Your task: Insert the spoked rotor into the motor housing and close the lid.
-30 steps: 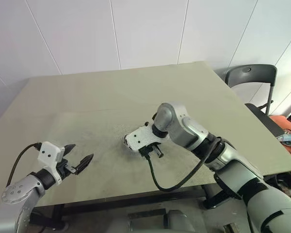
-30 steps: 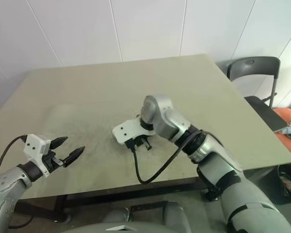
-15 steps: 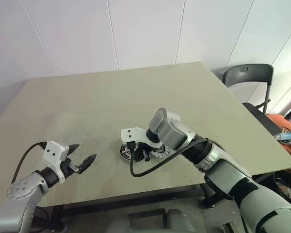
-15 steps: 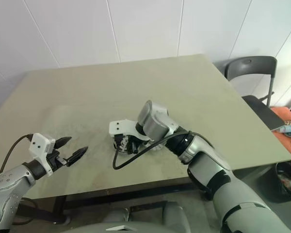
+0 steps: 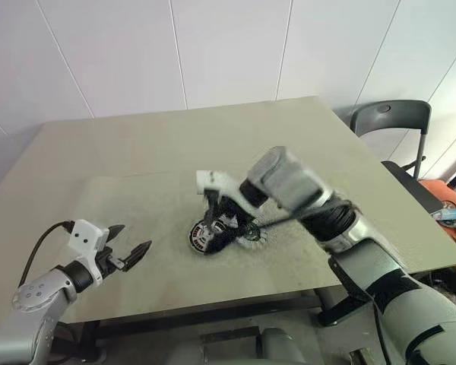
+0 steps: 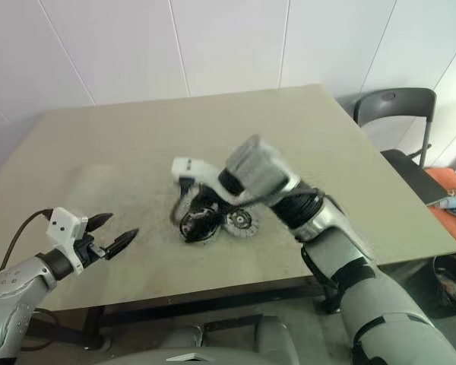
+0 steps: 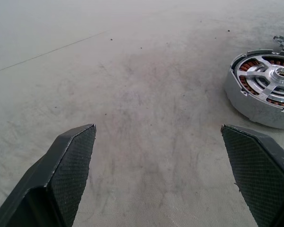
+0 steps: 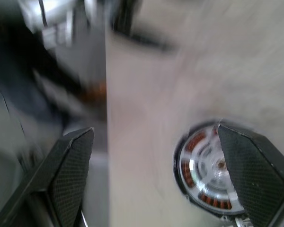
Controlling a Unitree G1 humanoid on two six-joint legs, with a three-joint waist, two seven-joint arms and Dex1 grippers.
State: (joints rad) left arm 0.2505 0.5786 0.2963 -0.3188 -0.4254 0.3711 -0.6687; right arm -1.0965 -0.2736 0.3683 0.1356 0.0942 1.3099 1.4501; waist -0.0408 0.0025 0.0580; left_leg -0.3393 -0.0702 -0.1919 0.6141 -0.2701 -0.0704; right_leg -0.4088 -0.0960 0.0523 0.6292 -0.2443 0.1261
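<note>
The left tool (image 5: 128, 255) hovers low over the near left part of the pale olive, scuffed counter (image 5: 137, 167), its two black fingers (image 7: 68, 161) spread wide with nothing between them; bare surface lies in front of it.

Ahead of that tool and off to its right, well apart from it, sits the motor housing (image 7: 264, 94), a round shallow cup with a grey outer wall and a ring of copper-brown windings. The spoked rotor (image 7: 273, 75), a pale silver wheel with gaps between its spokes, lies flat inside it, the windings showing through the gaps.

Just beside the housing on its far right side rests the lid (image 6: 240, 221), a round grey metal disc with a notched edge; whether it touches the housing cannot be told.

The right tool (image 5: 213, 199) hangs blurred above the housing, its fingers (image 8: 71, 165) spread wide and holding nothing; the housing with its rotor shows between and below them, apart from the fingertips.

Beyond the counter's far right corner stands a dark grey folding chair (image 5: 391, 120) against a white panelled wall (image 5: 228, 46).
</note>
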